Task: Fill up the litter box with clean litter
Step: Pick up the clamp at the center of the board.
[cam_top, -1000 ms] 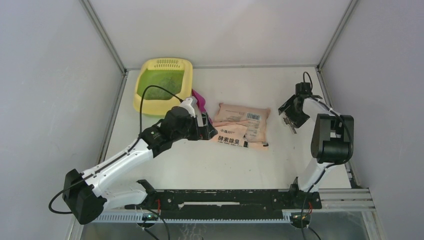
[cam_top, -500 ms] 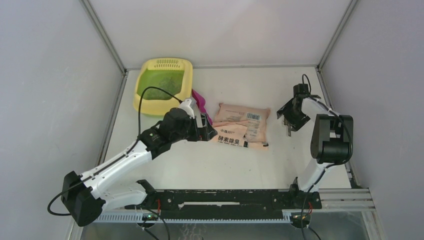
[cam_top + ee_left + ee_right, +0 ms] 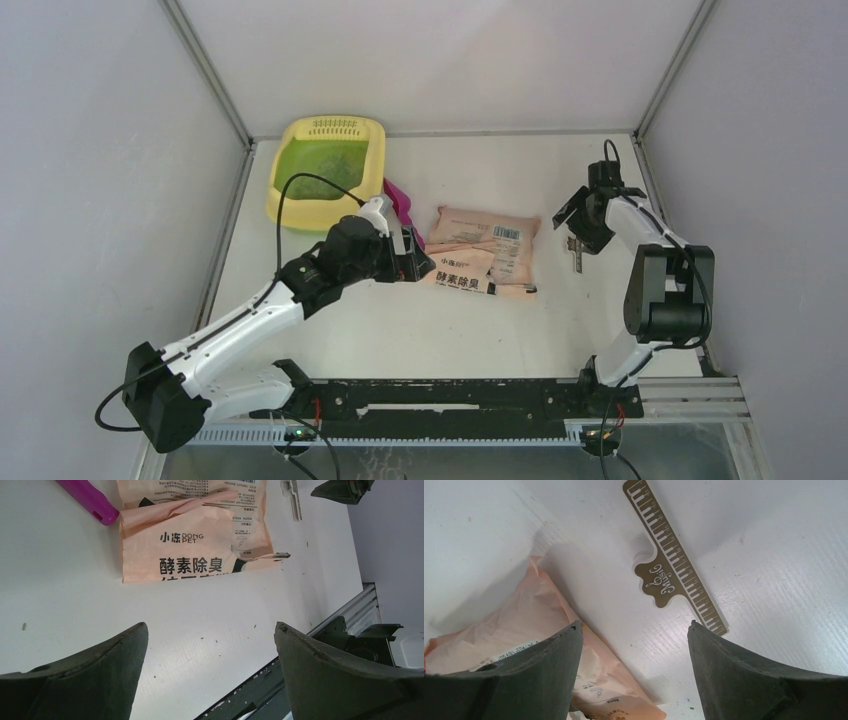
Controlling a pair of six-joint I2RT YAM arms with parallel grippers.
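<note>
Top external, far left corner of the table (image 3: 520,330): holds the litter box (image 3: 377,160), pale yellow, slotted grille at its far end. Shows the clean litter (image 3: 322,162) as a speckled green-grey layer across the box's floor; cannot tell single granules from this height. Finds a magenta scoop (image 3: 402,203) just beside the box's near right corner, and a peach bag (image 3: 490,240) lying flat near the table's middle, printed side up, one flap folded over.

Puts the left gripper (image 3: 417,265) at the bag's left edge, well above the table. Left wrist: jaws spread wide, gripping nothing, framing bare table with a few loose specks, with the bag and the scoop's handle beyond.

Puts the right gripper (image 3: 577,222) right of the bag, well apart from the box. Right wrist: jaws wide apart as well, empty, above a brass-coloured strip (image 3: 674,560) patterned with piano keys, lying flat just beside the bag's corner.
</note>
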